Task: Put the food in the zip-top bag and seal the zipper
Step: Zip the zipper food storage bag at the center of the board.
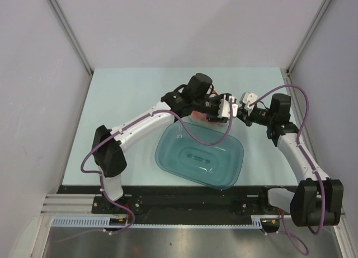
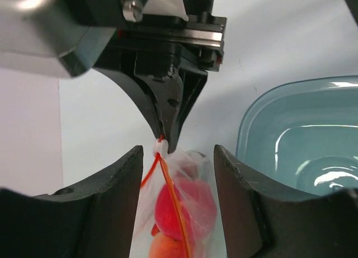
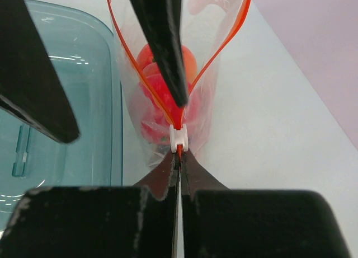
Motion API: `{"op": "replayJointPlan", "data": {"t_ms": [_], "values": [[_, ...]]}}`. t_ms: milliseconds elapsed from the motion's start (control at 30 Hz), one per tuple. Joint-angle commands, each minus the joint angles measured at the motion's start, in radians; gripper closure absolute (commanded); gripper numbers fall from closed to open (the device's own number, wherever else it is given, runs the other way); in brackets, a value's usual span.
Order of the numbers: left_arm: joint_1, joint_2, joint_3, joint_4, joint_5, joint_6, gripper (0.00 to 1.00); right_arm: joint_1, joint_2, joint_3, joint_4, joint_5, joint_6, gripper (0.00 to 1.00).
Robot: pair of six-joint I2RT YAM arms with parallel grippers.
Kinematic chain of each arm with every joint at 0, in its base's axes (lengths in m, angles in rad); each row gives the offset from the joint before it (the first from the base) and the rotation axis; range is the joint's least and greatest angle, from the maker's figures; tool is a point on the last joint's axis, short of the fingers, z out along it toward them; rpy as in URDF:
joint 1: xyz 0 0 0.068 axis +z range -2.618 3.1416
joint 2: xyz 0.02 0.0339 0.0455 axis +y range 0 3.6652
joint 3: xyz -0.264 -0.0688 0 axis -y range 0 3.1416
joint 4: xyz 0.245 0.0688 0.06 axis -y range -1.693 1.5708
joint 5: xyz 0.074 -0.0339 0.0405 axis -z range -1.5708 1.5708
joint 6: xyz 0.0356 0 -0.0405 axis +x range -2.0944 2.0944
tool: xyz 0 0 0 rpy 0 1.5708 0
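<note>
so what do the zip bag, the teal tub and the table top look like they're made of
zip-top bag: thin clear plastic film, glossy; it crinkles and the red food shows through. teal tub: stiffer translucent plastic, glossy, with sharp highlights. table top: pale, matte, no reflections; material can't be told.

No text, label, brand or number could be read in any view. Some pale print showed on the clear bag (image 3: 204, 84) near the top edge of the right wrist view, but it was too blurred to make out. The floor of the tub (image 1: 224, 157) carried a small moulded oval mark, seen from the top view, and its characters, if any, were too small to tell.
</note>
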Motion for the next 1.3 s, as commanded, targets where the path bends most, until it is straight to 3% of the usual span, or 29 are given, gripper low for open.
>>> {"op": "replayJointPlan", "data": {"t_ms": [0, 133, 500, 600, 767, 1267], "values": [[-0.007, 0.057, 0.083, 0.003, -0.028, 0.066, 0.43, 0.012, -0.040, 0.002, 0.023, -0.004, -0.011, 1.00], [-0.009, 0.075, 0.093, 0.013, -0.039, 0.068, 0.46, 0.016, -0.049, 0.002, 0.018, 0.002, -0.012, 1.00], [-0.009, 0.109, 0.112, 0.007, -0.016, 0.077, 0.68, 0.027, -0.069, 0.002, -0.026, 0.007, -0.060, 1.00], [-0.009, 0.112, 0.119, 0.009, -0.012, 0.076, 0.76, 0.027, -0.075, 0.002, -0.037, 0.004, -0.070, 1.00], [-0.004, 0.127, 0.133, -0.010, -0.024, 0.082, 0.99, 0.027, -0.081, 0.002, -0.037, 0.002, -0.067, 1.00], [0.127, 0.092, 0.098, -0.132, -0.114, 0.189, 0.99, -0.088, -0.098, 0.002, -0.077, -0.044, -0.076, 1.00]]}}
